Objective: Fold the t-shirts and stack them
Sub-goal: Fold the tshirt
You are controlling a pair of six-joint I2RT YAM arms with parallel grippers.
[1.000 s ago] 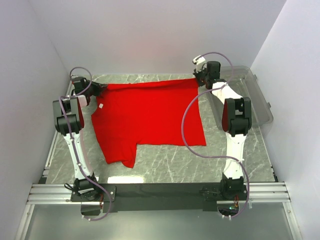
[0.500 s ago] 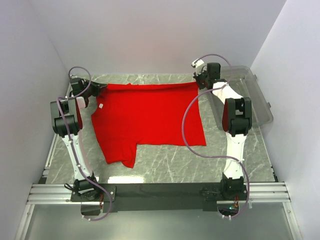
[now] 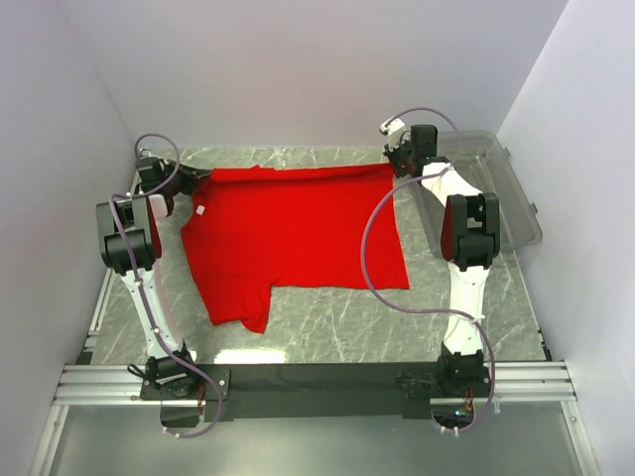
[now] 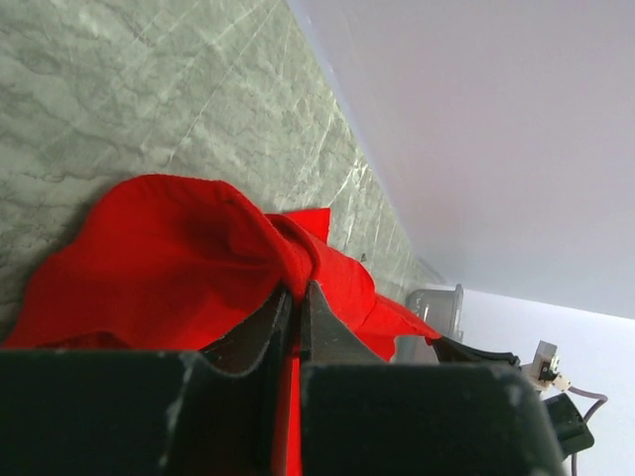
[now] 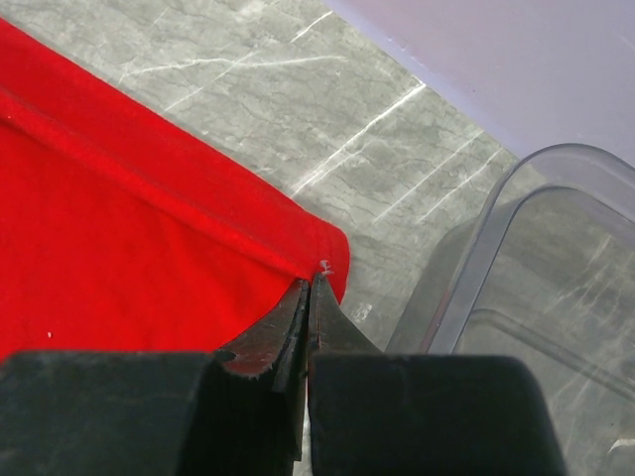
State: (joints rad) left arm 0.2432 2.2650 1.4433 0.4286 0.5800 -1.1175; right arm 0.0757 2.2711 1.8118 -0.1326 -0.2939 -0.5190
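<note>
One bright red t-shirt (image 3: pixel 293 230) is spread over the marble table, a sleeve pointing toward the near left and a small white label (image 3: pixel 199 210) near its left edge. At the far left corner my left gripper (image 3: pixel 201 177) is shut on a bunched fold of the shirt (image 4: pixel 198 263). My right gripper (image 3: pixel 394 159) is shut on the shirt's far right hem corner (image 5: pixel 322 260), with cloth (image 5: pixel 129 248) stretched away to the left. The far edge of the shirt runs taut between the two grippers.
A clear plastic bin (image 3: pixel 496 188) stands at the far right, right behind the right arm; its rim (image 5: pixel 496 218) is close to the right fingers. White walls close in the back and sides. Bare marble (image 3: pixel 347 322) lies in front of the shirt.
Both grippers have held the shirt's far edge nearly where it was. The left gripper shifted a little to the left. Grips unchanged.
</note>
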